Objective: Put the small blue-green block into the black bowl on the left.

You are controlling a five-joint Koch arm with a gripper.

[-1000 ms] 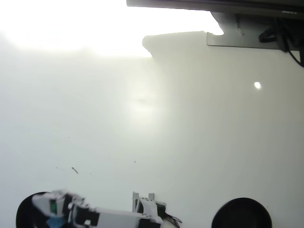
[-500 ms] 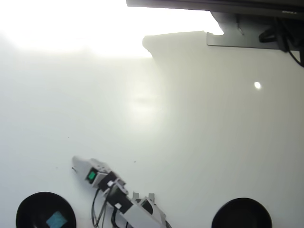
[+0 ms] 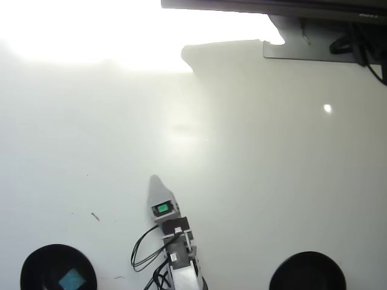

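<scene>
From overhead I saw the small blue-green block [image 3: 72, 280] lying inside the black bowl [image 3: 36, 266] at the near left edge. My gripper [image 3: 156, 179] pointed far-ward over bare white table [image 3: 254, 181], well apart from both bowls; whether its jaws were parted, I couldn't tell. A second black bowl [image 3: 308, 270] sat near right.

Your arm [image 3: 175, 254] is a slim run of pale grey and white plastic with black motor blocks stacked behind the gripper [image 3: 155, 180], which narrows to a grey pointed tip. A small green patch shows just behind that tip, and thin black cables [image 3: 140, 257] loop beside the motors.
</scene>
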